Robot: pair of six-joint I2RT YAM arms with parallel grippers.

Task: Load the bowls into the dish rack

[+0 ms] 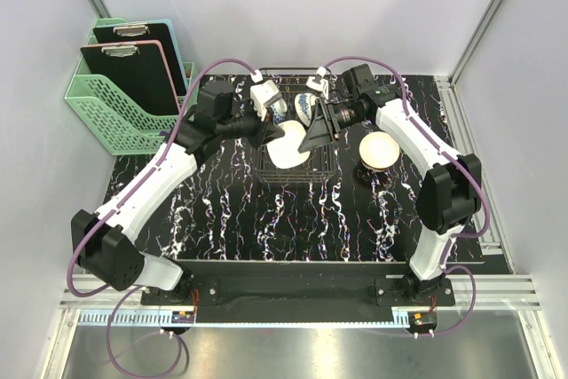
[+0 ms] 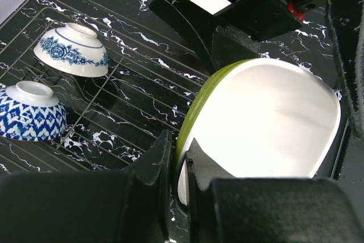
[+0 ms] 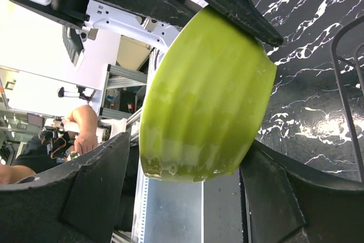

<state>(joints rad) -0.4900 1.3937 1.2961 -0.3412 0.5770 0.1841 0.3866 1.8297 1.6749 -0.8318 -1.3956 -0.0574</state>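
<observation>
My left gripper (image 1: pixel 273 133) is shut on the rim of the lime green bowl (image 2: pixel 196 112), which has a white inside, and holds it on edge over the dark wire dish rack (image 1: pixel 266 166). In the left wrist view the gripper (image 2: pixel 181 163) pinches the rim. My right gripper (image 1: pixel 318 135) is open, with its fingers on either side of the green bowl (image 3: pixel 205 95); I cannot tell if they touch it. Two blue-patterned bowls (image 2: pixel 73 49) (image 2: pixel 29 112) lie upside down in the rack (image 2: pixel 131 78). The cream-white bowl (image 1: pixel 379 150) stands on the table to the right of the rack. The orange bowl is out of view.
A mint green lattice basket (image 1: pixel 115 104) with clipboards (image 1: pixel 133 68) stands at the back left, on the black marbled mat (image 1: pixel 266 228). White walls close in on both sides and at the back.
</observation>
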